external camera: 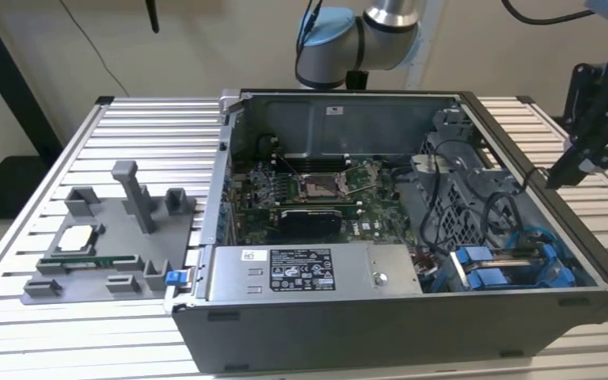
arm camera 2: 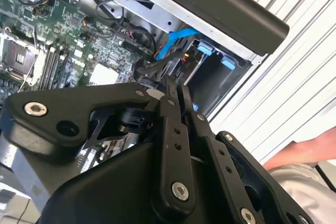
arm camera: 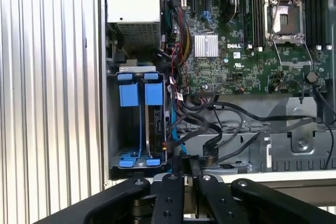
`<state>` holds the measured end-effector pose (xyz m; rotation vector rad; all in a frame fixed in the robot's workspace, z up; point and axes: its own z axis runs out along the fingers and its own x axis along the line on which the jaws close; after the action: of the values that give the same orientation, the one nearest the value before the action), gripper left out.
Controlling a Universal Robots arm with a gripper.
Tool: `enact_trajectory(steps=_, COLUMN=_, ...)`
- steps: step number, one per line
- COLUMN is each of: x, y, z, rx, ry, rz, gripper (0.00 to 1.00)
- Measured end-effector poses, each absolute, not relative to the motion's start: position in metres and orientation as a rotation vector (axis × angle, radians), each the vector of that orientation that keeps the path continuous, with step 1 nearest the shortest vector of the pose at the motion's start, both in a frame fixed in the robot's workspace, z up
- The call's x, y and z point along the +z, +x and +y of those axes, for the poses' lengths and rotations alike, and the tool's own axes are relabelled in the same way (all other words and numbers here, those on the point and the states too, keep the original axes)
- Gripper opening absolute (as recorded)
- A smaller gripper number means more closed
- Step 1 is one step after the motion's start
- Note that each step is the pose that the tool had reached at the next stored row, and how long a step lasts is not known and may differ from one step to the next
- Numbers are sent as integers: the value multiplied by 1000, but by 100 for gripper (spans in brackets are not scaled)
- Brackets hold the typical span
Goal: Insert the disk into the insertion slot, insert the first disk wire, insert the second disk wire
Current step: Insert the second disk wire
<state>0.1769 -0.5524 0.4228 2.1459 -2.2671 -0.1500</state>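
Note:
The insertion slot [external camera: 507,267] [arm camera: 137,127] [arm camera 2: 210,64] is a grey metal bay with bright blue tabs in the open case's corner, at the exterior view's right. A thin dark slab stands on edge inside it, apparently the disk [arm camera: 156,129] [external camera: 515,255] seen edge-on. A blue wire [arm camera: 170,132] [arm camera 2: 176,40] and black wires [arm camera: 210,124] [external camera: 494,210] lie loose beside the bay. My black gripper [external camera: 552,178] [arm camera 2: 178,90] [arm camera: 185,163] hangs above the case's wall by the bay, with a black wire at its fingertips. Its fingers are shut, with the black wire between them.
The case holds a motherboard with a square socket [external camera: 320,186] and a grey labelled power-supply box [external camera: 304,273]. A grey fixture [external camera: 108,241] with small parts sits on the slatted table at the exterior view's left. A person's arm shows at the edge of the second wrist view.

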Motion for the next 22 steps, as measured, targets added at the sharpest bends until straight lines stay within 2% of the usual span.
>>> enact_trajectory(steps=10, x=421, y=147, z=-553, rx=-121, ry=2160, rz=-2280, gripper=0)
enact_trajectory(steps=22, x=401, y=128, z=-553, rx=-86, ry=2175, rz=-2298, gripper=0)
